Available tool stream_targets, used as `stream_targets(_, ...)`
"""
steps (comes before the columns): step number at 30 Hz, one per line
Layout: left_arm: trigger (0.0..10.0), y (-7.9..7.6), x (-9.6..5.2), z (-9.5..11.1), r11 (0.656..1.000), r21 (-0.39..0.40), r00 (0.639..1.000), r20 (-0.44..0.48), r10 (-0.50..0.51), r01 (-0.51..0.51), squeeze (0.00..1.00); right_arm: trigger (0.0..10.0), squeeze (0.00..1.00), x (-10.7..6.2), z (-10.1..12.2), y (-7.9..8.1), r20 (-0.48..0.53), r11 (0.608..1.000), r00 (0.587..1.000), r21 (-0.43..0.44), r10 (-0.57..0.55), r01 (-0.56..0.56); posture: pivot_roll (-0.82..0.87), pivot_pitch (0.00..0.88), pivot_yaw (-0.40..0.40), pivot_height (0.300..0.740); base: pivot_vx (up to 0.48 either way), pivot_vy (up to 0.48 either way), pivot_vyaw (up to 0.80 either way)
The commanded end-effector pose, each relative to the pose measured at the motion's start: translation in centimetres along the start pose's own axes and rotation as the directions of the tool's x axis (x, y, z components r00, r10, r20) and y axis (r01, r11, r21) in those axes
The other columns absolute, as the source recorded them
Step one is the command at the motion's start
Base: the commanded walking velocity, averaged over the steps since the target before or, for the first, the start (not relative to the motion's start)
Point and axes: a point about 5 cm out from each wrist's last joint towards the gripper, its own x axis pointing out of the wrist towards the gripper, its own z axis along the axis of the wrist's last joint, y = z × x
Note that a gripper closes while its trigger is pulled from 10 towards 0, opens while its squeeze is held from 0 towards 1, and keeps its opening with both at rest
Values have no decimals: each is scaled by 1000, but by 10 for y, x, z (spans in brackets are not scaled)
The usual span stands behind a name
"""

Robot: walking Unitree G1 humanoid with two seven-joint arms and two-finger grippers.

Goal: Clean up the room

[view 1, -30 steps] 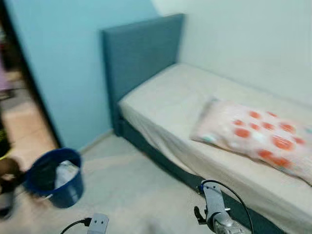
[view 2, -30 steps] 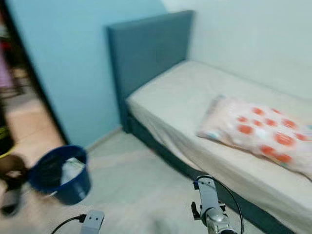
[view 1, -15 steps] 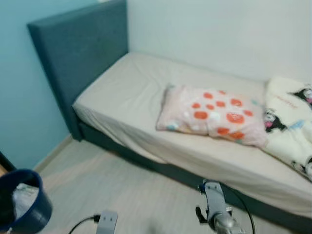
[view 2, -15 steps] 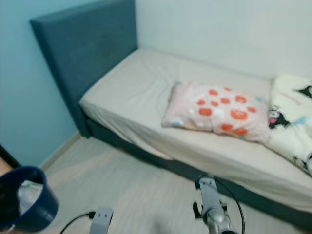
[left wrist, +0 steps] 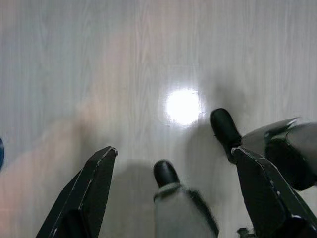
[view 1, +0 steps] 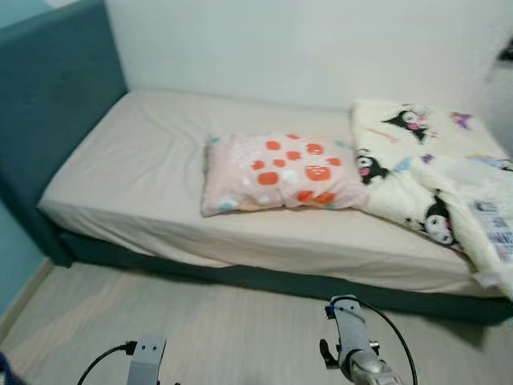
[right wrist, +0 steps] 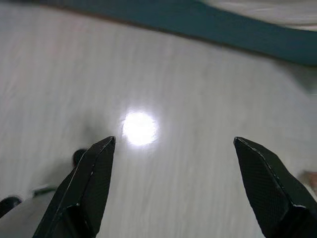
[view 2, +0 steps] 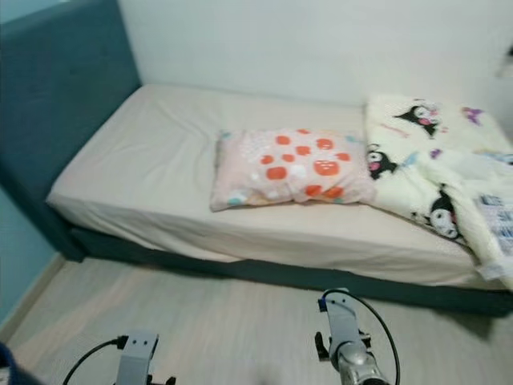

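A pink pillow [view 1: 276,172] with orange spots lies across the middle of the beige mattress [view 1: 136,168]. A crumpled cream blanket [view 1: 425,168] with black cartoon figures is heaped on the right end of the bed. My left arm [view 1: 145,359] and right arm [view 1: 349,343] hang low over the floor in front of the bed. In the left wrist view my left gripper [left wrist: 174,150] is open above pale wood floor, with nothing between its fingers. My right gripper [right wrist: 173,141] is also open and empty over the floor, near the bed base [right wrist: 198,20].
A teal headboard [view 1: 48,96] stands at the left and a white wall [view 1: 304,48] runs behind the bed. The teal bed base [view 1: 264,281] runs along the pale floor [view 1: 240,337]. My own feet [left wrist: 225,129] show below the left gripper.
The camera has swung to the right: the blue bucket and the blue wall have slid out at the left, and the blanket has come into view. Both arms hang as before.
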Motion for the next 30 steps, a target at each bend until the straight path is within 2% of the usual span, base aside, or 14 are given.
stream_targets(1,10000,2,-4,-16,1000,24,999,-53,8,-6,0,10000,0,0,4,5,24,1000,1000,20,13,-13,-103,83,-25,740,319,0,0)
stream_targets(6,10000,-3,-4,-19,1000,25,998,-63,-1,3,0,10000,0,0,6,5,35,1000,999,25,14,-15,-102,84,-26,740,356,0,0)
stream_targets(8,10000,-19,-3,-20,999,37,997,-77,-18,21,0,10000,0,1,8,5,34,1000,999,14,7,-8,-103,78,-30,740,371,0,0)
stream_targets(9,10000,-19,-3,-20,999,37,997,-77,-18,21,0,10000,0,1,8,5,34,1000,999,14,7,-8,-103,78,-30,740,371,0,0)
stream_targets(10,10000,-27,-2,-20,999,45,996,-81,-27,31,0,10000,0,1,8,4,31,1000,1000,15,5,-6,-103,74,-31,740,375,0,-775)
stream_targets(11,10000,-27,-2,-20,999,45,996,-81,-27,31,0,10000,0,1,8,4,31,1000,1000,15,5,-6,-103,74,-31,740,375,0,-775)
stream_targets(17,10000,-50,2,-11,996,66,996,-73,-55,60,0,10000,0,1,8,3,33,1000,999,27,2,-3,-104,63,-31,740,374,0,-768)
stream_targets(30,10000,-67,6,4,994,87,997,-48,-68,72,0,10000,0,1,12,2,43,1000,999,31,-1,0,-105,62,-33,740,375,0,-757)
